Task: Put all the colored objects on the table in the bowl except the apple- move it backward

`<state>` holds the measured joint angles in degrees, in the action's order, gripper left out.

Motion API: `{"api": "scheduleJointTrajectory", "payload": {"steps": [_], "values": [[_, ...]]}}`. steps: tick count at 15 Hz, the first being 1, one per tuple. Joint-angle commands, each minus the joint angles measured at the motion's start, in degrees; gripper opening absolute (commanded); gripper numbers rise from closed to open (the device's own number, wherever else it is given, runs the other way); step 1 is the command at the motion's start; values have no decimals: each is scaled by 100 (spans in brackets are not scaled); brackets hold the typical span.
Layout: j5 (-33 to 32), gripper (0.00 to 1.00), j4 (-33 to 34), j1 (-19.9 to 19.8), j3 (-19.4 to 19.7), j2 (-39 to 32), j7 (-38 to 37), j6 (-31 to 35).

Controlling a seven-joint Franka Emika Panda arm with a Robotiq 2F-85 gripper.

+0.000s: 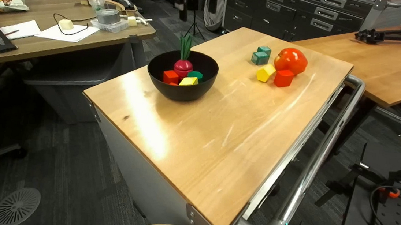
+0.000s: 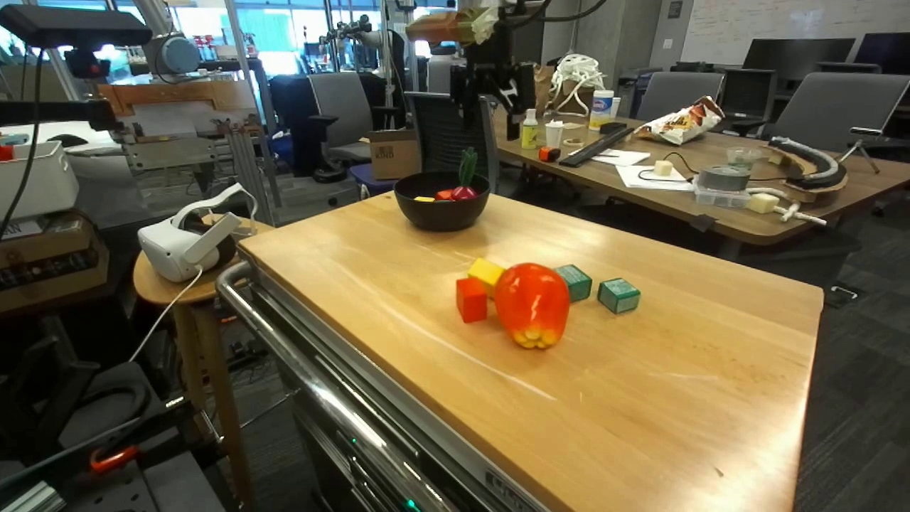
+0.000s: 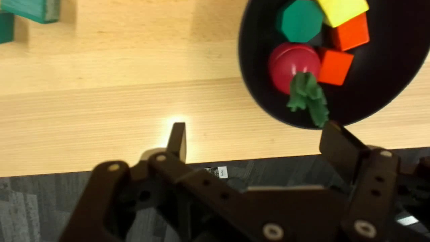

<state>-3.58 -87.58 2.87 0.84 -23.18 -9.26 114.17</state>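
Note:
High above the table (image 1: 190,137), beyond its far edge, my gripper (image 2: 490,117) stands open; nothing lies between its fingers (image 3: 177,137) in the wrist view. The black bowl (image 3: 399,57) holds a dark-red fruit (image 3: 294,64) with a green stem, a green block (image 3: 301,22), a yellow block (image 3: 342,10) and two red-orange blocks. The stem leans to the bowl's rim near one fingertip. Outside the bowl, the apple (image 2: 532,306) rests on the table with a red block (image 2: 471,299) and a yellow block (image 1: 265,73) beside it. Two green blocks (image 1: 260,58) lie near them.
A metal rail (image 1: 312,174) runs along one table edge. A cluttered wooden desk (image 1: 45,46) and a longer wooden desk (image 1: 391,79) stand nearby. The stool (image 2: 153,284) bears a white headset (image 2: 178,245).

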Motion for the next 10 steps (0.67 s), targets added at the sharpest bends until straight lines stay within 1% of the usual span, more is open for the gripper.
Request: {"api": "scheduleJointTrajectory", "payload": {"steps": [1, 3, 6, 7, 8, 10], "values": [[334, 100, -511, -434, 168, 382, 116, 273], [289, 100, -548, -613, 326, 163, 53, 460], [166, 100, -671, -786, 448, -154, 234, 651], [141, 100, -681, -812, 483, -241, 233, 677], [194, 100, -656, -791, 465, -150, 159, 498], [189, 100, -676, -827, 490, -319, 172, 600]]}}
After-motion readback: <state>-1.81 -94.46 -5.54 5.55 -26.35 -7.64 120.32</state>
